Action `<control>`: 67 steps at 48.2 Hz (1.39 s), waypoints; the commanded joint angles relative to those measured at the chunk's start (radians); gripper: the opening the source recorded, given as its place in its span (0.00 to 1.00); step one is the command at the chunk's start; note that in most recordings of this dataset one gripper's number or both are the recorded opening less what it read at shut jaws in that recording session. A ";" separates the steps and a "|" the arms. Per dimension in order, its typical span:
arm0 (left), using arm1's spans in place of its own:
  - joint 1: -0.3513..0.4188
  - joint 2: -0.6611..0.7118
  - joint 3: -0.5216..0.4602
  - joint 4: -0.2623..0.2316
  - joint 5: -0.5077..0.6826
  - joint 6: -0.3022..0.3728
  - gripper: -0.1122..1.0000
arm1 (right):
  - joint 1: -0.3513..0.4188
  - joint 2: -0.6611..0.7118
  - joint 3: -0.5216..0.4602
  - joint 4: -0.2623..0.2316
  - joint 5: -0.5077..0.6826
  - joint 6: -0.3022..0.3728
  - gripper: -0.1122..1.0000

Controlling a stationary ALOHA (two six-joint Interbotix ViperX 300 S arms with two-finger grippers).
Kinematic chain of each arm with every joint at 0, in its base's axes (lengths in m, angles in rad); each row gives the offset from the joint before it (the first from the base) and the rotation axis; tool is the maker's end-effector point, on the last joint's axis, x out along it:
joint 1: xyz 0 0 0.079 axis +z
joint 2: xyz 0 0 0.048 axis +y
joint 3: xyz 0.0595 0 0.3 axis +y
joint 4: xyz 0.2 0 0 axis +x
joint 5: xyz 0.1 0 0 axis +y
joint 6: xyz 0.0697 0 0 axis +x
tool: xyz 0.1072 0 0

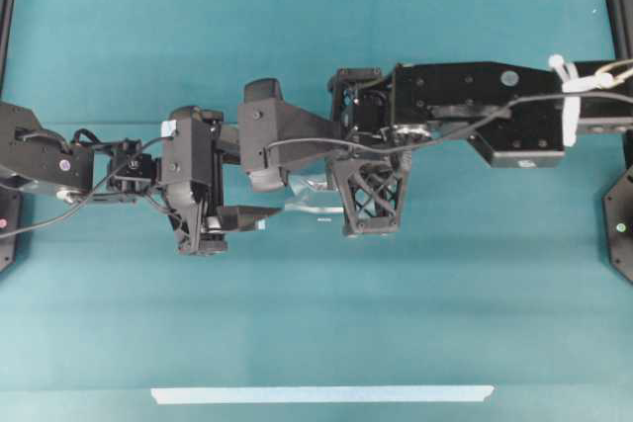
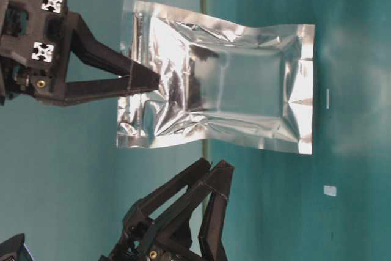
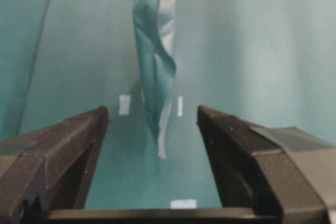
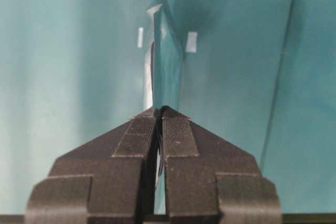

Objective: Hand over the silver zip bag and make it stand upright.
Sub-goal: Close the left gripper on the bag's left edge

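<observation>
With its jaws spread wide and nothing between them, the left gripper (image 3: 152, 124) sits just short of the silver zip bag (image 2: 226, 99), whose near edge hangs in the gap ahead of the two fingers without touching either. Further right, the bag is in the air above the teal tabletop (image 1: 316, 46), seen edge-on from both wrist cameras and broadside in the table-level view, its crinkled foil bowed rather than flat. At the far right, the right gripper (image 4: 159, 111) has its jaws pressed together on one sealed edge, and that pinch appears to be the bag's only support.

The main risk is that a thin, slippery edge held by a narrow bite could slide or swing once the arm moves, leaving the pouch tilted. When lowered, the bottom may meet the tabletop at an angle or fold under, since the foil looks limp and creased; the pouch would then tip flat once let go. Letting go before the base is spread and settled would likely have the same result. The open left fingers are near enough that any stray motion could knock the hanging edge and twist the bag.
</observation>
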 commanded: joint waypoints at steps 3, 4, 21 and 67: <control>-0.002 -0.008 0.002 0.000 -0.037 0.000 0.85 | 0.006 -0.006 -0.006 -0.002 -0.005 -0.015 0.12; -0.002 -0.008 0.006 0.000 -0.044 0.000 0.85 | 0.006 -0.005 -0.006 -0.002 -0.008 -0.015 0.12; -0.002 0.002 0.061 0.000 -0.144 -0.006 0.87 | 0.014 -0.003 0.011 -0.002 -0.026 -0.015 0.12; -0.002 0.015 0.064 0.000 -0.147 -0.009 0.87 | 0.038 -0.003 -0.003 0.002 -0.046 -0.021 0.12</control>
